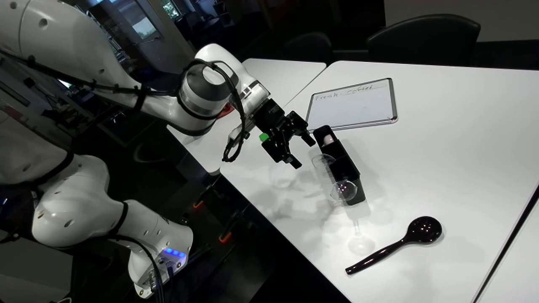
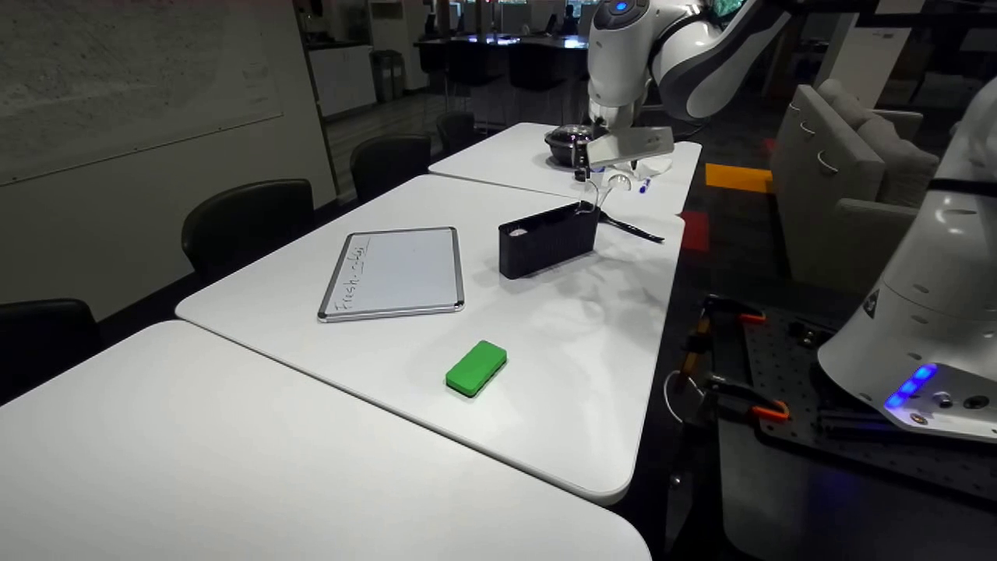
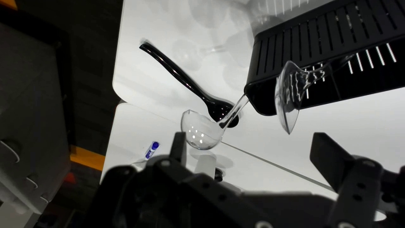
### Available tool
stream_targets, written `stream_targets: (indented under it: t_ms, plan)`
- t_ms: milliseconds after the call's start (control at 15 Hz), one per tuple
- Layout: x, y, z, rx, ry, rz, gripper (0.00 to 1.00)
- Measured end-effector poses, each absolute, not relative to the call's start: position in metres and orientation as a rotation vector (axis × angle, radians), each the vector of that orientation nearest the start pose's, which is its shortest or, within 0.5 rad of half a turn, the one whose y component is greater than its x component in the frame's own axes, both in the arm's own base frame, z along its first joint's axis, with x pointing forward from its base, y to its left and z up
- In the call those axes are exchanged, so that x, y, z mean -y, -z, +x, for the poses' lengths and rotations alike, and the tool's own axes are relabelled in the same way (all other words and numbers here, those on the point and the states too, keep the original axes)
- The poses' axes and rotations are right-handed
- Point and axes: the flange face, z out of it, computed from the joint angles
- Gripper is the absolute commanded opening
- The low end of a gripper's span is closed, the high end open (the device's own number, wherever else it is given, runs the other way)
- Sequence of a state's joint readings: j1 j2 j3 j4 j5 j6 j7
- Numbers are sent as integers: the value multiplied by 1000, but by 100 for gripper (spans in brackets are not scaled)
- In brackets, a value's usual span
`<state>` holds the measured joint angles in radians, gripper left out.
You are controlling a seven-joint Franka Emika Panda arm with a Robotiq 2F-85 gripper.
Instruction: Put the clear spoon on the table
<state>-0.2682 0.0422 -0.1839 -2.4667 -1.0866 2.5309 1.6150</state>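
A pair of clear spoons (image 1: 344, 190) is seen in a long black holder (image 3: 284, 55) that is set on the white desk (image 1: 429, 168). The first clear spoon (image 3: 202, 134) is leaned out past one end of the holder, its handle met by the rim there. Its rounded bowl is colourless and glossy, dotted with small white glints, and the pale surface behind can be seen through it. In the wrist view its slim handle is crossed over the bowl of a black spoon (image 3: 186, 80), which is laid on the desk. The second clear spoon (image 3: 288, 95) is turned nearer to edge-on: its bowl is shown as a narrow curve, with bright ripples gathered towards the neck, and its handle is carried down between the holder's slotted walls. In an exterior view both bowls are reduced to faint rounded outlines beside the holder.

The hand (image 3: 248, 144) is held above the desk, with its two dark fingers (image 3: 329, 155) spread widely apart. In the wrist view the rim of the first bowl is overlapped by one finger; whether it is touched cannot be told from there. In an exterior view the fingertips (image 1: 309, 139) are seen apart from both bowls, near one end of the holder.
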Motion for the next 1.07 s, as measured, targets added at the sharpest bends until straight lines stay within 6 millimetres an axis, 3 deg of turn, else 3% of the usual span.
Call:
stream_targets:
  t_ms: [667, 733, 1067]
  plan:
    - [197, -248, 457, 1358, -435, 2191, 100]
    - [197, -245, 458, 1354, -429, 2191, 83]
    - [197, -234, 462, 1339, -411, 2194, 42]
